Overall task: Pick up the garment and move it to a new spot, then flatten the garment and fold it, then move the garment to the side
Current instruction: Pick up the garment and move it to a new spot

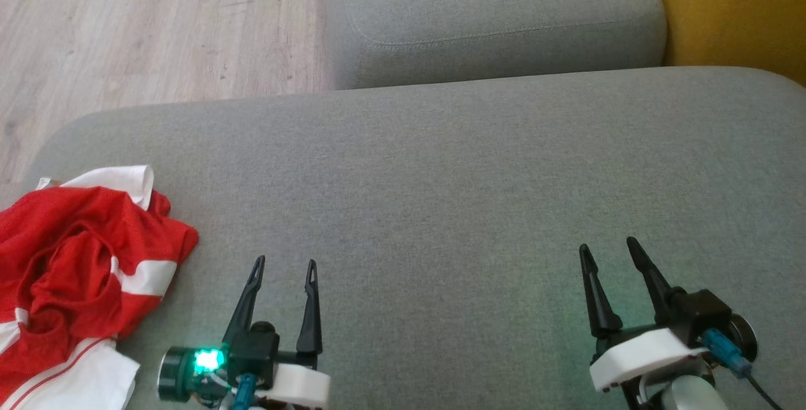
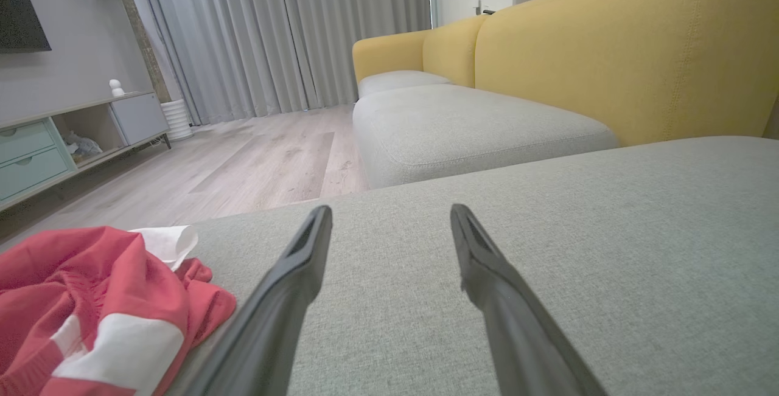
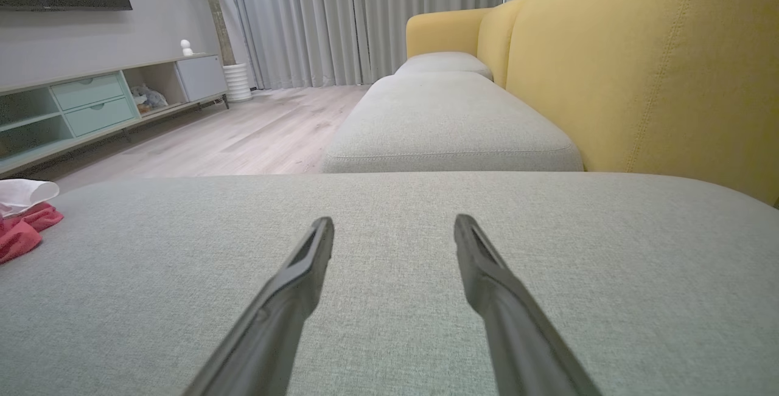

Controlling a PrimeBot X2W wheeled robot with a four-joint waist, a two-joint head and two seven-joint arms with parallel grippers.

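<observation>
Fingers (image 1: 247,296) of left gripper (image 1: 286,261) and right gripper (image 1: 607,244) gape wide, empty. A shallow pinch could slide the crumpled red-and-white fabric garment (image 1: 75,259) off the grey sofa seat (image 1: 441,177).

My left tool (image 1: 286,262) sits at the lower left over the grey seat cushion (image 1: 441,164), its two dark fingers spread apart above bare fabric, and my right tool (image 1: 607,244) at the lower right is spread the same way. The crumpled red-and-white garment (image 1: 82,252) lies on the cushion's left end, near my left tool but not touching it. Beyond lie a second grey cushion (image 1: 497,13), pale wood floor (image 1: 157,26) and a yellow backrest (image 1: 737,7).
</observation>
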